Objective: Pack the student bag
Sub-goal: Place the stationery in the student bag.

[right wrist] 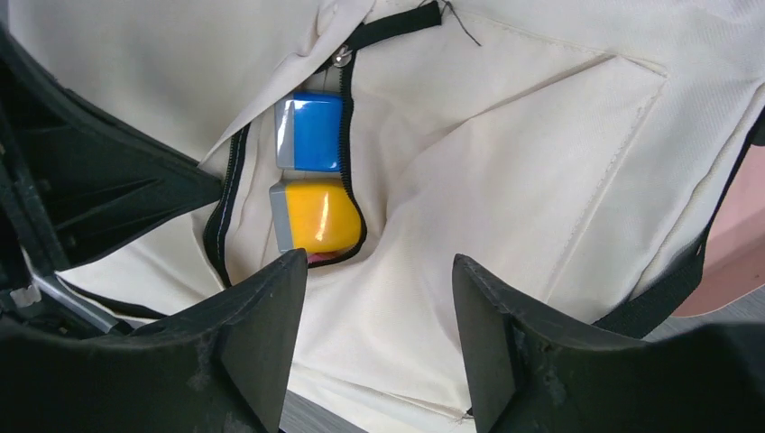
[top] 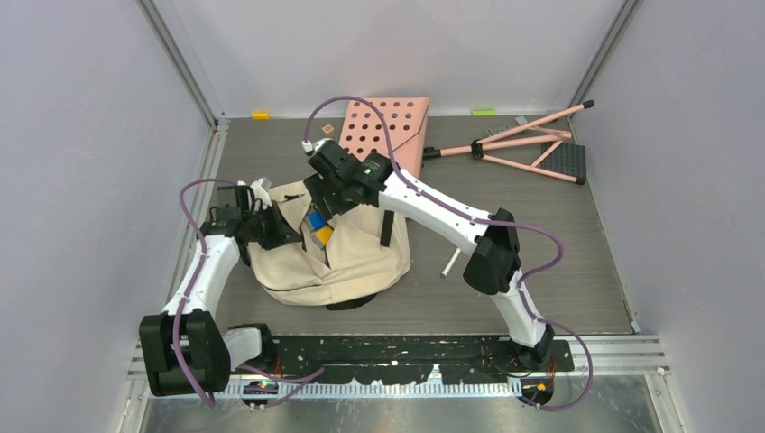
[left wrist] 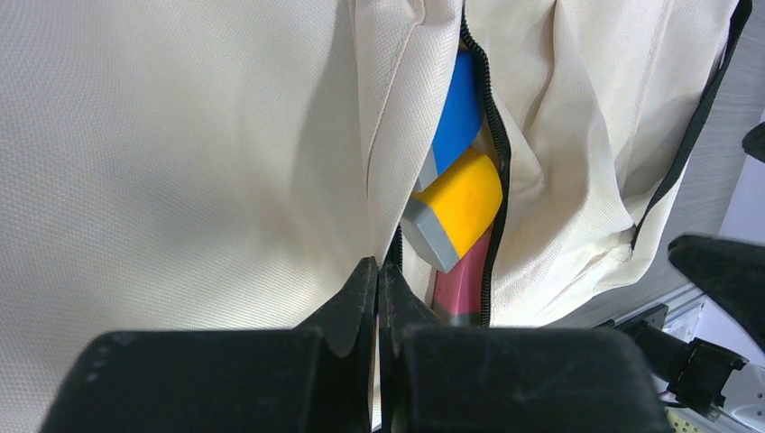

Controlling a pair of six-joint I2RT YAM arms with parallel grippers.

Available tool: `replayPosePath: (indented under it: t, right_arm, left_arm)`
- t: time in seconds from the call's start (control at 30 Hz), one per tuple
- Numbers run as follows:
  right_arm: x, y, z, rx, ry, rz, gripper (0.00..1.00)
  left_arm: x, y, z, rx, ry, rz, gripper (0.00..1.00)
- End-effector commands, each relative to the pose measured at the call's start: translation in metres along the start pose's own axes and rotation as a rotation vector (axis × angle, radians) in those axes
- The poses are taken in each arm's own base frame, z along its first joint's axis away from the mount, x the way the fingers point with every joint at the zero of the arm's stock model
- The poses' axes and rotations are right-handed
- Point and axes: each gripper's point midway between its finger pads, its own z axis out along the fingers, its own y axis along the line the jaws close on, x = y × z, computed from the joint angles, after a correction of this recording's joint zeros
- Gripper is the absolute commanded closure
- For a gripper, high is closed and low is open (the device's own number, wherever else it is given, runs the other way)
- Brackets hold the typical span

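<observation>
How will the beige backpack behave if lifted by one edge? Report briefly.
Probably floppy: the student bag lies slumped and creased. Lifted by one edge, it would likely sag, and the blue block and yellow block at its open zipper might slip out.

The surface point(top: 559, 262) is dark grey, with a plank-like grain running left to right. The cream bag point(top: 298, 271) lies slumped on its left half, toward the near side. A thin white stick point(top: 448, 264) lies just right of the bag, apart from it. At the far side rests a pink board point(top: 397, 126) full of round holes, with a small tan block point(top: 327, 130) just to its left. A pink folding stand point(top: 532, 149) lies to the board's right. Along the far edge sit a yellow piece point(top: 261, 115) and a green piece point(top: 483, 112).
</observation>
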Motion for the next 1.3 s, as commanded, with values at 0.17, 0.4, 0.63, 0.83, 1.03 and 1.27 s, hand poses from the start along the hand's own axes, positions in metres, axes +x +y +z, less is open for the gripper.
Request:
replayPosePath:
  t: [0.17,0.4,0.63,0.83,1.03,1.27]
  right_arm:
    - [0.016,0.006,0.02,-0.007,0.088,0.015,0.42]
    - [0.025,0.012,0.043,-0.022,0.14,-0.019,0.49]
    - [-0.035,0.005,-0.006,0.019,-0.054,0.026,0.99]
    - [-0.066,-0.012,-0.054,0.01,-0.218,0.176,1.0]
    - [-0.04,-0.044,-0.027,0.041,-0.154,0.28,1.0]
    - [-0.054,-0.049,-0.03,0.029,-0.184,0.296,0.74]
  left_arm:
    - [0.001,-0.006,-0.003,0.033,0.002,0.004,1.0]
    - [-0.001,-0.008,-0.003,0.037,-0.004,0.011,1.0]
    - [-0.047,-0.035,-0.042,0.009,-0.121,0.014,1.0]
    - [-0.088,-0.048,-0.085,-0.099,-0.191,0.057,1.0]
    - [-0.092,-0.05,-0.082,-0.083,-0.176,0.109,1.0]
    - [-0.059,-0.034,-0.058,-0.058,-0.117,0.068,1.0]
